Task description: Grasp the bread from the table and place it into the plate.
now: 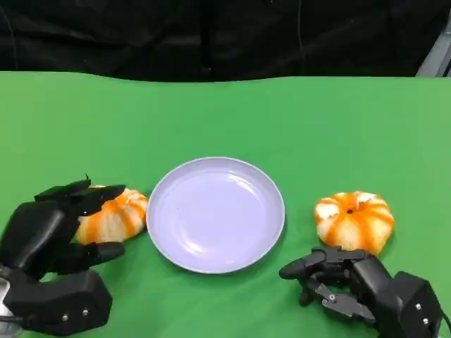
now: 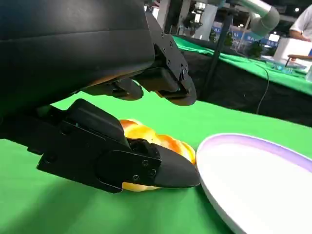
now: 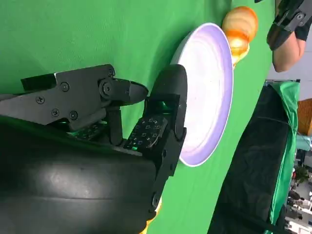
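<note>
A lilac plate (image 1: 176,243) lies mid-table with nothing on it. One orange-and-white round bread (image 1: 120,215) sits just left of it. My left hand (image 1: 49,236) brackets this bread, with fingers (image 2: 168,83) hovering over its top and the thumb (image 2: 146,165) lying along its near side. The bread (image 2: 146,134) still rests on the cloth next to the plate rim (image 2: 229,146). A second bread (image 1: 354,220) lies right of the plate. My right hand (image 1: 352,285) sits just in front of it, fingers (image 3: 163,117) loosely bent and holding nothing.
The green cloth (image 1: 282,120) covers the whole table, with a dark drape behind its far edge. In the right wrist view the plate (image 3: 214,97) stretches away toward the far bread (image 3: 241,24). Other green tables stand in the background of the left wrist view.
</note>
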